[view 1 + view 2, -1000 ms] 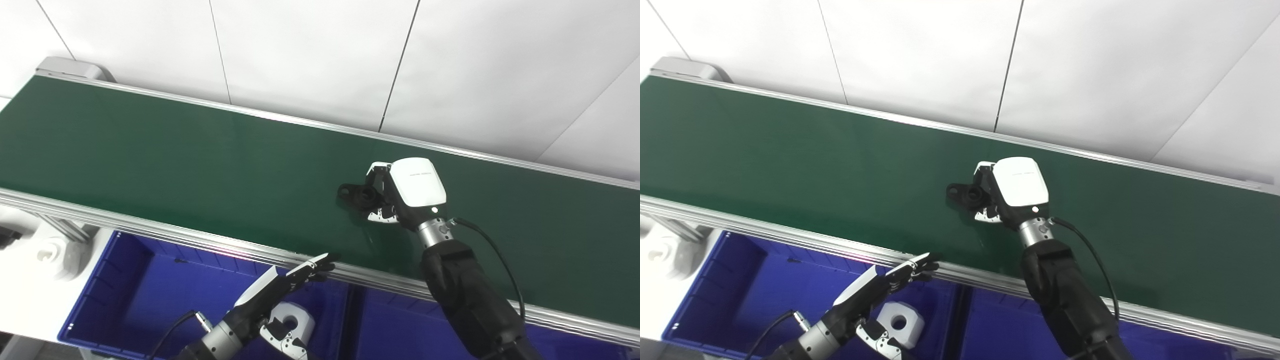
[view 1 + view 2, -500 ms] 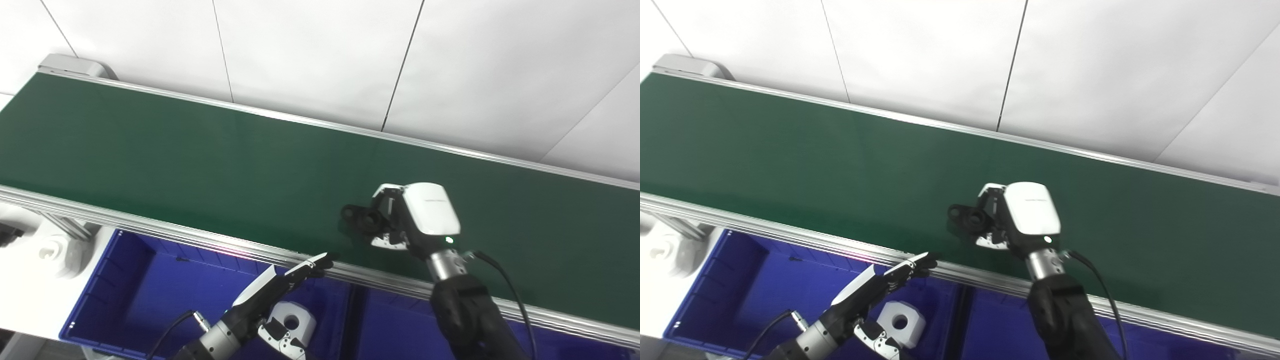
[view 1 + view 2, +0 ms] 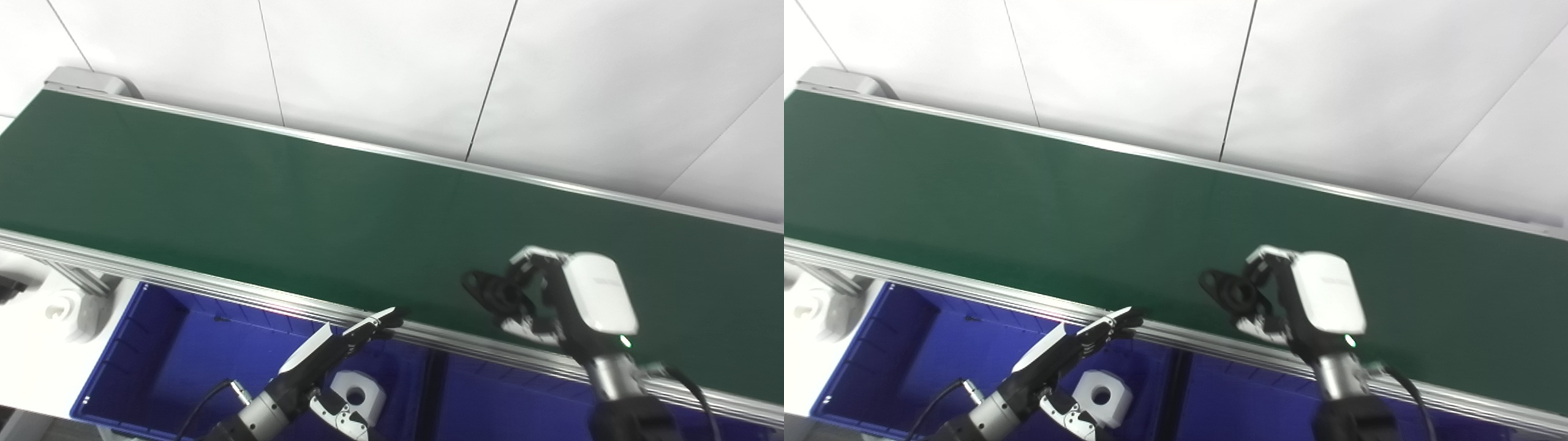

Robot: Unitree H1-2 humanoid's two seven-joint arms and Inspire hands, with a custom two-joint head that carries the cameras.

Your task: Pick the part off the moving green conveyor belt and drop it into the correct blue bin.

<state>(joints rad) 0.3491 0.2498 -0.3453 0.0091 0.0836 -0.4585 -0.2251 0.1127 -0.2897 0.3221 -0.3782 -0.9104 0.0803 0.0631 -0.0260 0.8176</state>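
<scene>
A black part [image 3: 495, 291] with a round hole is held in my right hand [image 3: 566, 300], lifted over the near edge of the green conveyor belt [image 3: 245, 202]. The right hand [image 3: 1304, 300] is shut on the part [image 3: 1230, 291], fingers curled around it. My left hand [image 3: 334, 349] hovers open with fingers stretched flat above the left blue bin [image 3: 171, 361], its tips near the belt's front rail. A second blue bin [image 3: 502, 404] lies below the right hand, partly hidden by the arm.
A white block with a round hole [image 3: 361, 392] lies in the left blue bin. A metal rail [image 3: 184, 275] borders the belt's near side. White fixtures [image 3: 67, 306] sit at the left. A white panelled wall [image 3: 392, 73] stands behind the belt.
My right hand has pulled back towards me and to the right with the black part, from mid-belt to the belt's near edge. The left hand has barely moved.
</scene>
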